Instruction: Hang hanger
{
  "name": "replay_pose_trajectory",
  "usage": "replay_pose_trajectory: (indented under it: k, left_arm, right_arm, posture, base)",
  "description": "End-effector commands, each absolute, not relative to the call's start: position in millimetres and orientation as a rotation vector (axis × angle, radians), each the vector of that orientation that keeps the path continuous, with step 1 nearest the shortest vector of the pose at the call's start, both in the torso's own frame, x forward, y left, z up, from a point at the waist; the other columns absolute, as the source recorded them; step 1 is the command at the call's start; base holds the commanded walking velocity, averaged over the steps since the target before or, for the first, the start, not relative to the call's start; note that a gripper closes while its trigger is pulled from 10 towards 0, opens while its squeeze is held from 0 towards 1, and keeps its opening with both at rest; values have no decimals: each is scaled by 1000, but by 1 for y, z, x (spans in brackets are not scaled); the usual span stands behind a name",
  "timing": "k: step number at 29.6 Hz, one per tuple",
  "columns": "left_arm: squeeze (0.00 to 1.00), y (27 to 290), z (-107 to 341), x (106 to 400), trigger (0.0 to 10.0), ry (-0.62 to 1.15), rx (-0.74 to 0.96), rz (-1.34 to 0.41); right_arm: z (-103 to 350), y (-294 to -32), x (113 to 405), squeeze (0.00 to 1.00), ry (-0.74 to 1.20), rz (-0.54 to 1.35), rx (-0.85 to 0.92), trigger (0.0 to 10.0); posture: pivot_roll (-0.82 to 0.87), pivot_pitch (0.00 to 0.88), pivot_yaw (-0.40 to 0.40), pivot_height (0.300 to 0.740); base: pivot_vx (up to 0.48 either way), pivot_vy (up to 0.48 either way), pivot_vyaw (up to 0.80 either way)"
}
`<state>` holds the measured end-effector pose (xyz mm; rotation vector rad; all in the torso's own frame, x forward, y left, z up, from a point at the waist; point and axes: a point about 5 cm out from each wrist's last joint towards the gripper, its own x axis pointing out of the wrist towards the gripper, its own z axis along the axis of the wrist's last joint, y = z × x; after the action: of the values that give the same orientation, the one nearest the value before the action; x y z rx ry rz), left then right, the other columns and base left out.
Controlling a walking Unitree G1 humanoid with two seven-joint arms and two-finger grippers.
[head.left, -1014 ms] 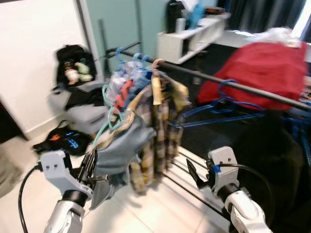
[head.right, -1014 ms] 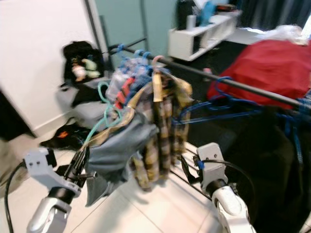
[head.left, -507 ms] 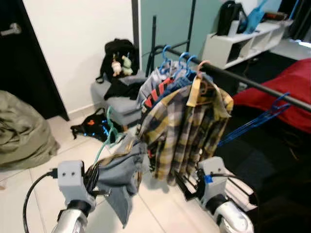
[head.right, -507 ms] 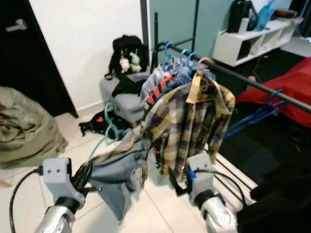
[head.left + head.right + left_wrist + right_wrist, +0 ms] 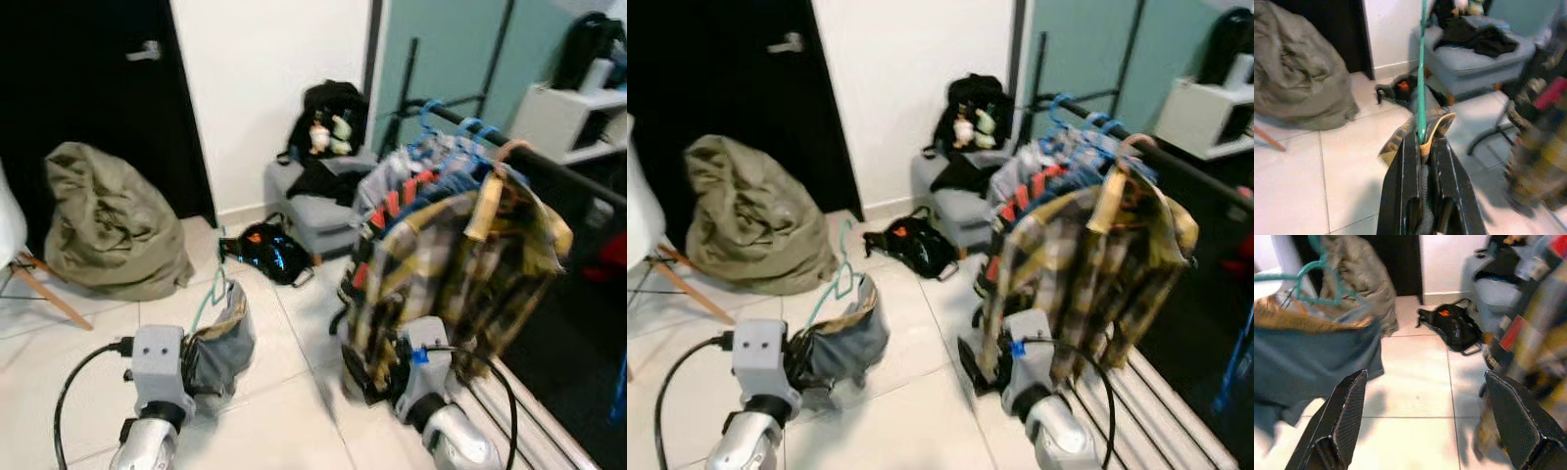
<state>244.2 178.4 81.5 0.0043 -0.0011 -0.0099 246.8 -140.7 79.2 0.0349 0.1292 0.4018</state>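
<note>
Low at the robot's left, the left gripper [image 5: 1422, 147] has its two black fingers [image 5: 1403, 166] pinched together on a teal hanger [image 5: 1421, 73], whose thin stem rises from between them. A grey-blue garment [image 5: 223, 343] with a tan lining hangs from that hanger, bunched against the gripper above the pale tiled floor [image 5: 284, 411]. The right gripper [image 5: 1425, 431] is held lower right, its fingers [image 5: 1344, 416] spread wide apart with nothing between them, just in front of a yellow plaid shirt [image 5: 460, 255]. That shirt hangs from a dark clothes rail [image 5: 549, 166] that runs away toward the left, with a row of blue hangers [image 5: 460, 132] and other clothes crowded on it toward its far end. Beyond the rail's far end stands a grey padded stool [image 5: 318, 206] with a black backpack [image 5: 328, 113] on it, and a small black bag [image 5: 265, 250] lies on the floor by the stool. An olive-green sack [image 5: 113, 220] slumps against a dark door [image 5: 88, 88] at the left.
</note>
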Motion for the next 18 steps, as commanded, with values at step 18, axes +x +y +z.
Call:
replay_pose_trajectory:
  k: [18]
  left_arm:
    - [0,169,64,230,10000,35,0,18]
  right_arm:
    - [86,-146,252,0,93,419,46,10000]
  posture:
    - [-22,0,-25,740]
  base:
    - [0,0,660]
